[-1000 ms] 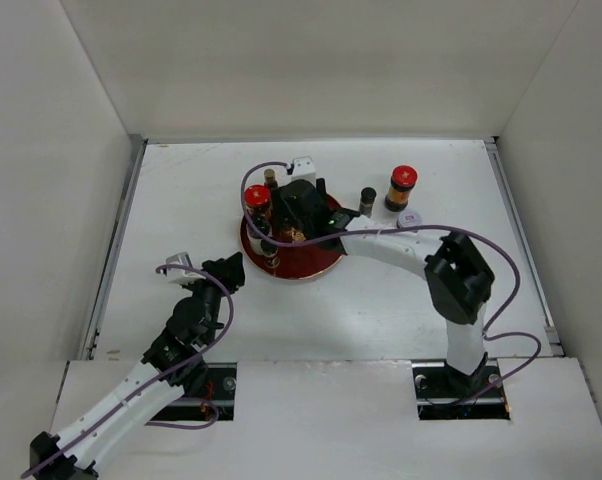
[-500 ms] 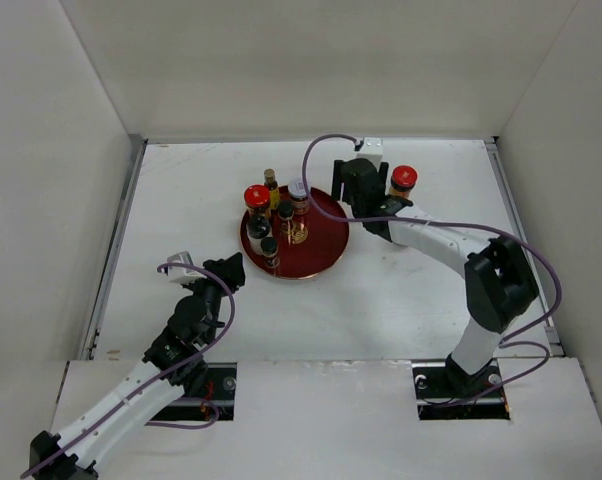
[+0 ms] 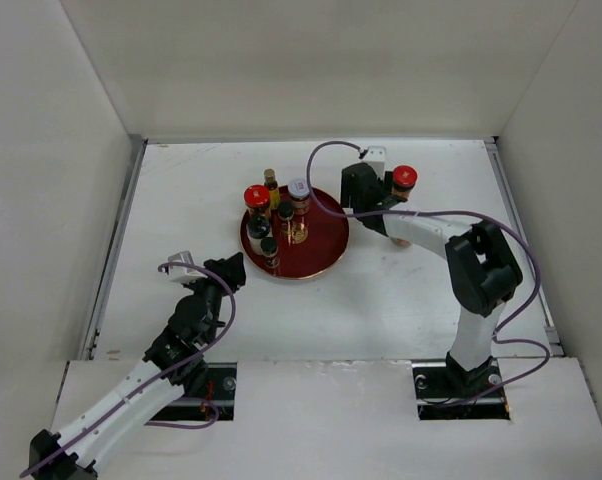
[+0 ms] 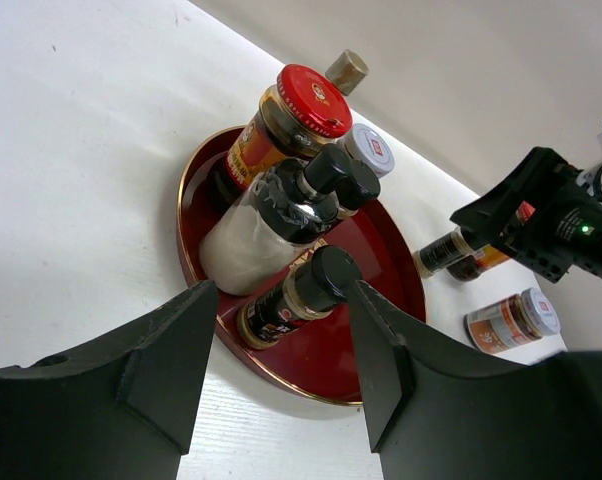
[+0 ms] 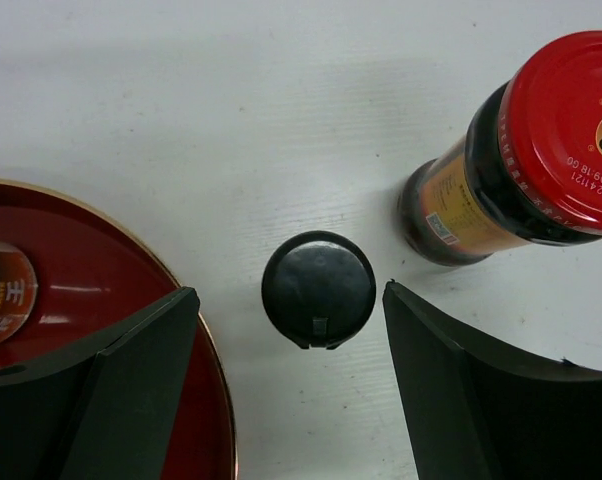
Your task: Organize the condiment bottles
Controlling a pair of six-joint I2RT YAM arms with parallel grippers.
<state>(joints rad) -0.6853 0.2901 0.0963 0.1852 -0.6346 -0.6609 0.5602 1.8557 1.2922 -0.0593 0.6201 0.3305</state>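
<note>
The round red tray (image 3: 326, 250) holds a red-capped amber jar (image 3: 257, 196), a slim brown bottle (image 3: 270, 180), a white-lidded jar (image 3: 299, 190), two small dark black-capped bottles (image 3: 270, 245) and a larger pale-filled black-capped bottle. My right gripper (image 3: 366, 192) is open right of the tray, fingers either side of a small dark black-capped bottle (image 5: 318, 289) standing on the table, not touching it. A second red-capped amber jar (image 3: 404, 180) (image 5: 541, 150) stands just right of it. My left gripper (image 3: 226, 272) is open and empty, near-left of the tray, facing it (image 4: 281, 295).
Another short white-lidded jar (image 4: 506, 320) sits on the table right of the tray, mostly hidden under my right arm in the top view. The tray rim (image 5: 206, 400) lies close beside my right gripper's left finger. White walls enclose the table.
My right gripper has moved from over the tray to the right and now straddles the small dark bottle. The white-lidded jar now shows on the tray. The left arm has not moved.
</note>
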